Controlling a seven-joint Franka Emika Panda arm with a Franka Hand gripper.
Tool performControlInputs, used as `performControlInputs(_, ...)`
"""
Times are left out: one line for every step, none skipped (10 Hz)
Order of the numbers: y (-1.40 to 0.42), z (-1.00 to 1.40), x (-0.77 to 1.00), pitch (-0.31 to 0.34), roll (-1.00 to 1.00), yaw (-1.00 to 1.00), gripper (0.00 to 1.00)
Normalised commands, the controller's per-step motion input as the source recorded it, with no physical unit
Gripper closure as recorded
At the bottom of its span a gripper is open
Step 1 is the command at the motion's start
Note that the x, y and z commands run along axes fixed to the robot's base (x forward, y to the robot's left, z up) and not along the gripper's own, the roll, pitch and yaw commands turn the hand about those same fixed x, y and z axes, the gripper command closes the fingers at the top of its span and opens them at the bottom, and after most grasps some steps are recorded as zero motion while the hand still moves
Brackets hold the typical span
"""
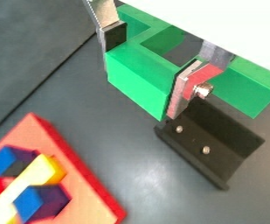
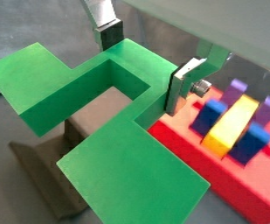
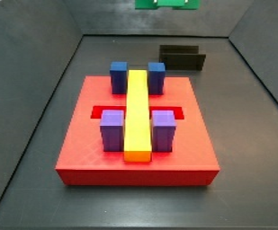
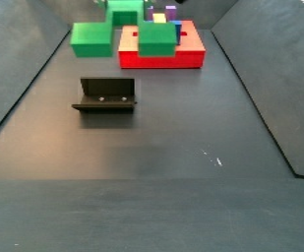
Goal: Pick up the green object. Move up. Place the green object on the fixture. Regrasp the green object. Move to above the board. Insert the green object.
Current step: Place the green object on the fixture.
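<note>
My gripper [image 1: 161,66] clamps green object [image 1: 143,74], lifted above fixture [image 1: 213,140]. Pick + lift done; fixture placement, regrasp, board [image 3: 135,157] insertion left.

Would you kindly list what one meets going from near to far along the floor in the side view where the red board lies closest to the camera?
The board, then the fixture, then the green object held aloft by the gripper, itself out of frame there.

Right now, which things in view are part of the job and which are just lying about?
In the job:
- green object, held in the gripper, raised off the floor
- fixture, bare, on the floor
- board, red, with the yellow bar

Lying about:
- nothing loose shows
</note>
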Motion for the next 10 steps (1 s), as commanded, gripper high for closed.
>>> performControlInputs(-0.01, 0.13, 0.76, -0.074, -0.67, 0.0, 1.0)
performControlInputs(0.0, 0.21, 0.78, -0.066, -0.76, -0.06, 1.0)
performControlInputs(0.0, 0.25, 0.78, -0.031, -0.81, -0.27, 1.0)
performControlInputs(0.0, 0.18, 0.8, 0.0, -0.68, -0.39, 1.0)
performControlInputs(0.0, 0.17, 0.83, 0.063, -0.63, -0.37, 1.0)
performControlInputs(0.01, 0.13, 0.88, 0.086, -0.62, -0.33, 1.0)
performControlInputs(0.01, 0.0, 0.94, 0.137, -0.53, -0.23, 1.0)
performControlInputs(0.01, 0.0, 0.95, 0.171, -0.52, -0.12, 1.0)
performControlInputs(0.02, -0.07, 0.95, 0.251, -0.45, -0.03, 1.0)
performControlInputs(0.05, -0.11, 0.93, 0.314, -0.4, 0.0, 1.0)
